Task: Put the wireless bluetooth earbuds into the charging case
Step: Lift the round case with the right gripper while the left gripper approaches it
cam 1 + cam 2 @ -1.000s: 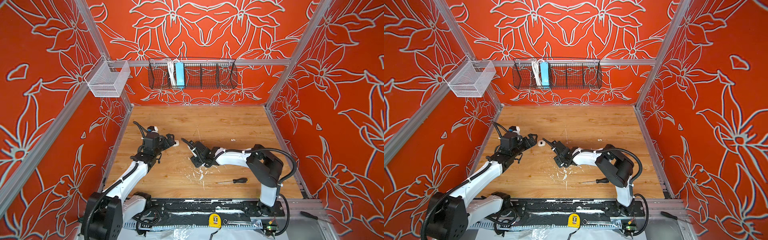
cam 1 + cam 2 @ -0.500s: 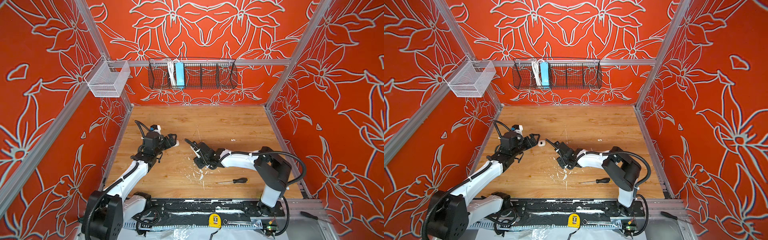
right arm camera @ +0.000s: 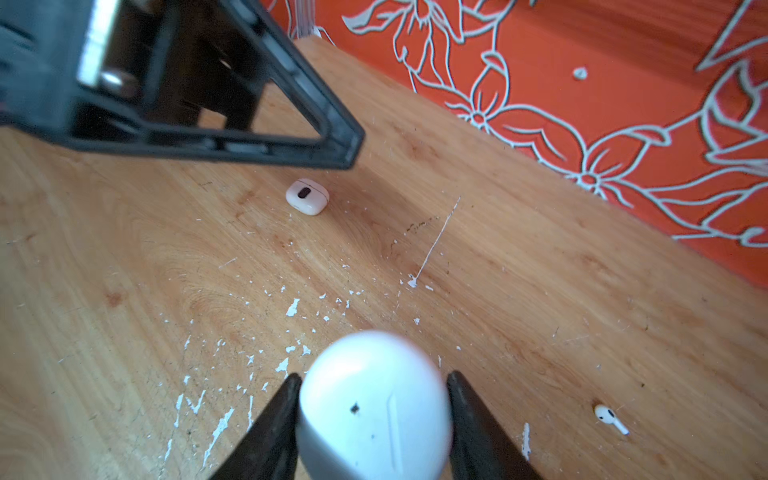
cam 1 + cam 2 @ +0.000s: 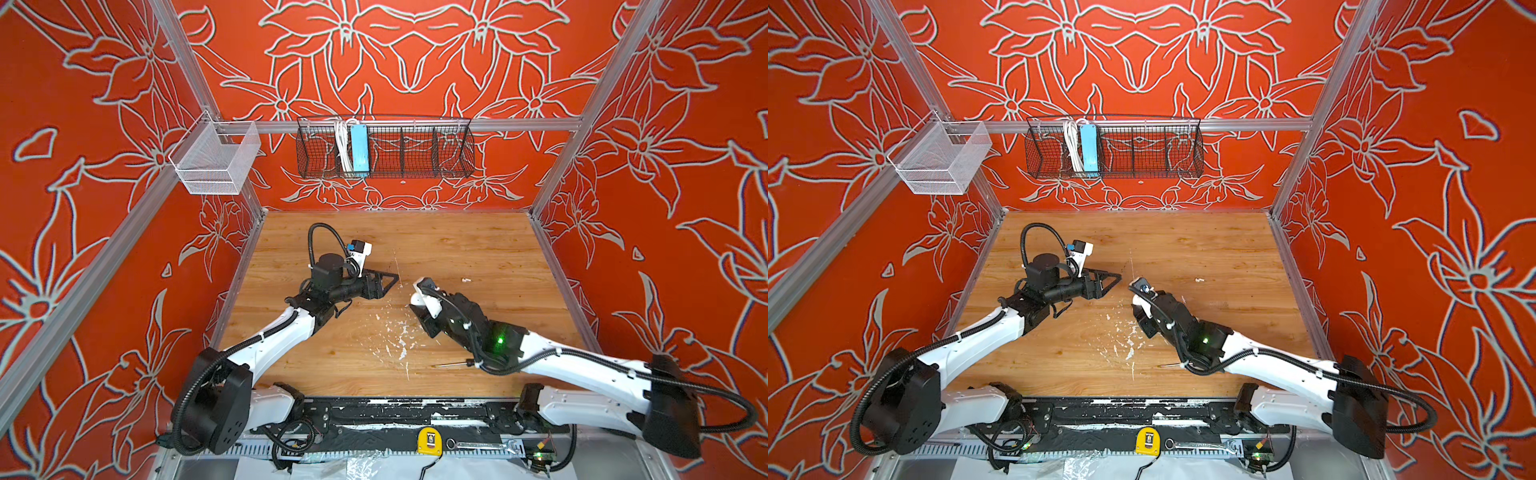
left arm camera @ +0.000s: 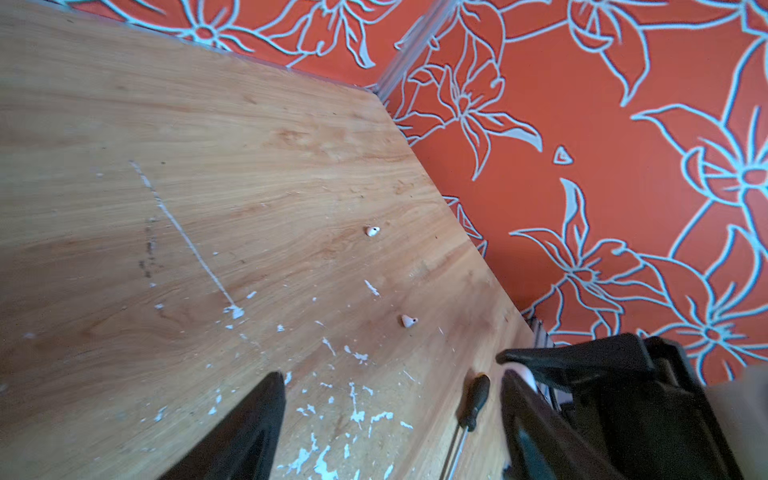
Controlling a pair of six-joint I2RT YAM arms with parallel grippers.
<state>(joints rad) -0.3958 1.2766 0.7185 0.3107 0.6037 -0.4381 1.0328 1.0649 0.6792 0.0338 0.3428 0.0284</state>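
The round white charging case [image 3: 374, 409] sits between the black fingers of my right gripper [image 3: 372, 377], which is shut on it just above the wooden floor. In both top views that gripper [image 4: 422, 320] [image 4: 1140, 322] is near the middle and the case is partly visible. Two tiny white earbuds [image 5: 372, 231] [image 5: 409, 321] lie on the wood ahead of my left gripper [image 5: 390, 376], which is open with nothing in it. One earbud [image 4: 466, 280] [image 3: 609, 417] shows right of the right gripper. The left gripper [image 4: 392, 277] [image 4: 1115, 276] points toward the right one.
A white rounded-square box with a dark oval mark [image 3: 307, 196] lies under the left gripper's tip. A black-handled screwdriver [image 4: 453, 365] [image 5: 473, 401] lies near the front by the right arm. White paint flecks [image 4: 401, 336] dot the middle floor. Red walls enclose three sides.
The left gripper has reached right toward the middle and its jaws have narrowed somewhat. The right arm has drawn back to the right with the case in its grip.
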